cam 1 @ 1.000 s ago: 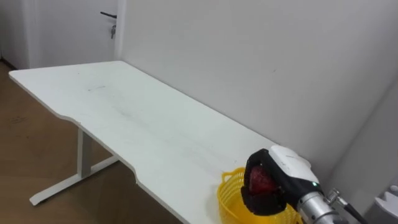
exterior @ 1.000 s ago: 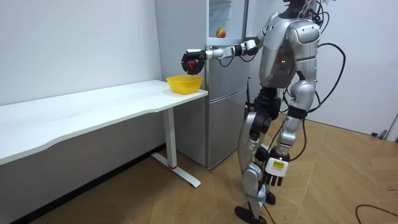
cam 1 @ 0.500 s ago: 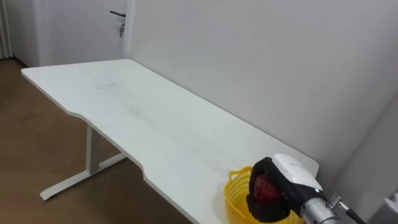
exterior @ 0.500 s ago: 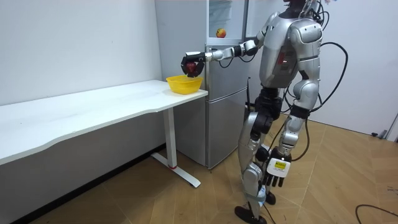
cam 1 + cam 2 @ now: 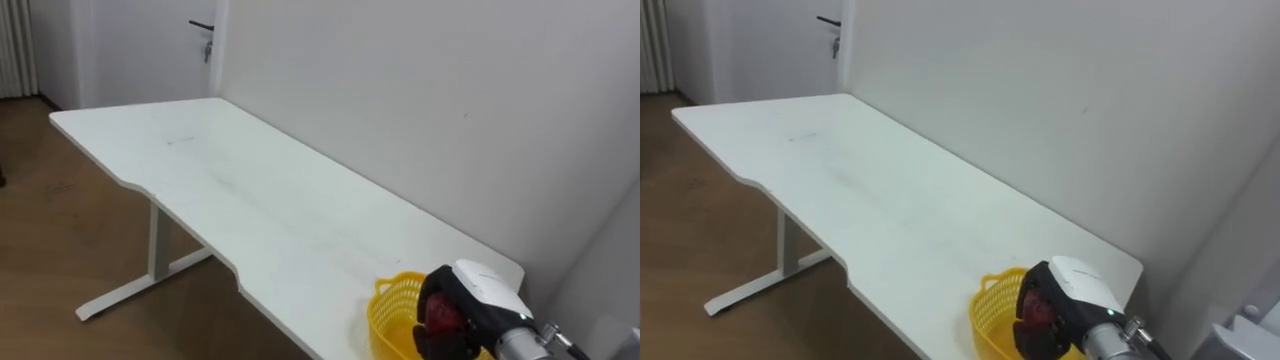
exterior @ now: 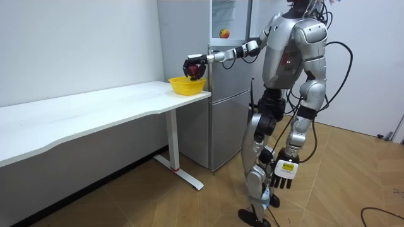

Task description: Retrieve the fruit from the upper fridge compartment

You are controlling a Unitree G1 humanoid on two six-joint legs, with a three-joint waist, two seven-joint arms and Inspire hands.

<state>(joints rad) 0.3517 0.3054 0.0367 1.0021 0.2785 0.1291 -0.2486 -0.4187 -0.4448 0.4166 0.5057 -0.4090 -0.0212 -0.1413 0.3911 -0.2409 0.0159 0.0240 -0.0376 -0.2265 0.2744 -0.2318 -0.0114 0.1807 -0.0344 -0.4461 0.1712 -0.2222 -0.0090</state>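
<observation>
Right hand (image 5: 478, 292) curled tight round the red fruit (image 5: 441, 317), palm facing the basket (image 5: 392, 312); fruit is in the grip, not yet in the basket; key relation: the hand hangs above the basket's near-right rim, clear of it, with the basket centre below and a bit to the robot's left; in my read the release needs a short move left and down, else the fruit could clip the rim; basket sits at the end of the table (image 5: 250, 200), just beside the fridge (image 6: 222, 107); fruit looks roundish, so no long axis to align; left hand (image 6: 282, 181) hangs idle by the thigh, fingers relaxed, holding nothing, well away from the basket; right arm is the one to finish.
</observation>
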